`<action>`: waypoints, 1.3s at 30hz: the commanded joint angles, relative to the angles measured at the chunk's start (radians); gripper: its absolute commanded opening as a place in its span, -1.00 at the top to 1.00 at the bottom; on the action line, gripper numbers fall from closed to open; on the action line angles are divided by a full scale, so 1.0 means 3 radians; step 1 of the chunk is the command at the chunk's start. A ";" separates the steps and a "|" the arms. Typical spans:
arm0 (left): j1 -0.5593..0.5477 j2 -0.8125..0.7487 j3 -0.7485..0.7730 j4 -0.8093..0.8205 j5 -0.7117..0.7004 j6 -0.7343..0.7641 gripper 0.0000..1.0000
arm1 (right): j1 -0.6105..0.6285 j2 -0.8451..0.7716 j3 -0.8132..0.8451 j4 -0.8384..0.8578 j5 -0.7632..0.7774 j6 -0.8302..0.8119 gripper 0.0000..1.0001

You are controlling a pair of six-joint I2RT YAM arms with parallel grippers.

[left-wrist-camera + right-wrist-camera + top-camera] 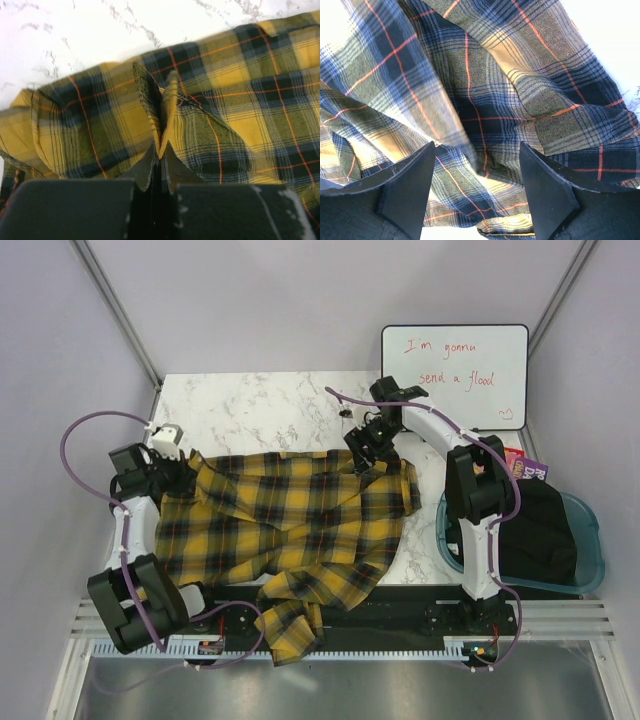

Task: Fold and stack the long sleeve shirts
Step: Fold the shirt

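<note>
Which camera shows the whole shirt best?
The top view: the shirt lies spread across the table, one sleeve hanging over the near edge. The left wrist view shows only a fold pinched in the left gripper; the right wrist view, just rumpled plaid under the open right gripper.

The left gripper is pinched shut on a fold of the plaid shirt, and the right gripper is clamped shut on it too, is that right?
Not quite. The right gripper is open: the right wrist view shows its jaws standing apart over the plaid shirt. The left gripper is shut on a fold.
</note>
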 commanded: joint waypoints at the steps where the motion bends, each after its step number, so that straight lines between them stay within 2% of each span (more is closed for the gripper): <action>1: 0.0274 0.0096 -0.0141 0.0587 0.0491 0.0191 0.95 | -0.0018 -0.0070 0.0165 -0.0018 0.0021 0.0022 -0.52; 4: 0.0382 0.0121 -0.0182 0.0649 0.0563 0.0119 0.94 | -0.0028 -0.0091 0.0212 -0.0038 0.0077 0.0032 -0.54; 9: 0.0423 0.0187 -0.0269 0.0578 0.0390 0.0298 0.86 | -0.0054 -0.0116 0.0247 -0.0095 0.0170 -0.0004 -0.54; 10: 0.0433 0.0223 -0.0244 0.0502 0.0349 0.0405 0.63 | -0.0059 -0.0121 0.0248 -0.0100 0.0190 -0.0004 -0.54; 11: 0.0469 0.0269 -0.0193 0.0283 0.0328 0.0451 0.51 | -0.0064 -0.0142 0.0253 -0.0105 0.0231 -0.0004 -0.48; 12: 0.0484 0.0315 -0.0066 0.0185 0.0293 0.0502 0.30 | -0.0069 -0.0197 0.0248 -0.0110 0.0272 -0.0014 -0.46; 14: 0.0530 0.0367 0.0083 0.0067 0.0211 0.0554 0.17 | -0.0064 -0.0284 0.0258 -0.0110 0.0343 -0.0004 -0.35; 18: 0.0475 0.0331 0.0512 -0.0291 0.0409 0.0773 -0.37 | -0.0064 -0.0356 0.0202 -0.0049 0.0675 0.0032 -0.15; 21: 0.0234 0.0499 0.0721 -0.0434 0.0104 0.0896 -0.35 | -0.0064 -0.0336 0.0100 0.0094 0.0773 0.0098 -0.10; 25: 0.0122 0.1010 0.0998 -0.0659 -0.0208 0.0805 -0.16 | -0.0049 -0.0183 0.0079 0.0166 0.0890 0.0236 -0.04; 30: 0.0116 0.1675 0.1172 -0.0680 -0.0479 0.0805 -0.14 | -0.0049 -0.0025 -0.0187 0.0452 0.1187 0.0272 0.01; 32: 0.0126 0.1945 0.1239 -0.0635 -0.0708 0.0810 -0.09 | -0.0049 0.0073 -0.0283 0.0478 0.1294 0.0242 0.10; 37: 0.0223 0.2141 0.1183 -0.0405 -0.1098 0.0861 0.06 | -0.0049 0.0002 -0.0672 0.0539 0.1274 0.0165 0.23; 39: 0.0275 0.2156 0.1162 -0.0384 -0.1221 0.0850 0.13 | -0.0054 -0.0075 -0.0867 0.0600 0.1335 0.0114 0.18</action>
